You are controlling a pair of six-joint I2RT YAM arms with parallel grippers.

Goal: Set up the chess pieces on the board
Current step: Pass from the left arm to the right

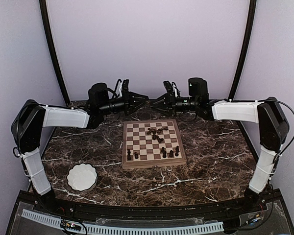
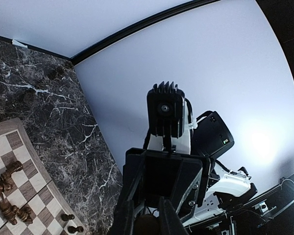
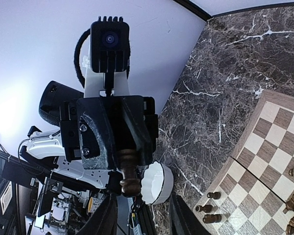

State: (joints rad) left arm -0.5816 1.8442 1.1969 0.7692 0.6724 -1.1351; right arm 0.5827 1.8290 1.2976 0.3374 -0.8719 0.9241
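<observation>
a: what sort of place is this?
b: a robot lab, a test booth. a left arm (image 1: 63,117) and a right arm (image 1: 235,111) are bolted at the near edge of a dark marble surface (image 1: 210,156).
a: not a home?
b: no. plain pale walls (image 1: 147,44) on black poles (image 1: 53,54), a camera (image 3: 108,39) on a wrist, a ribbed strip (image 1: 137,228) along the front, and a board (image 1: 152,163), chess pieces (image 1: 157,134) and a white bowl (image 1: 82,176) set out.

Board (image 1: 154,164) tan/dk-brown checks; pieces (image 1: 156,133) dk brown; table (image 1: 210,156) dk marble w/ white veins; bowl (image 1: 82,176) white.
</observation>
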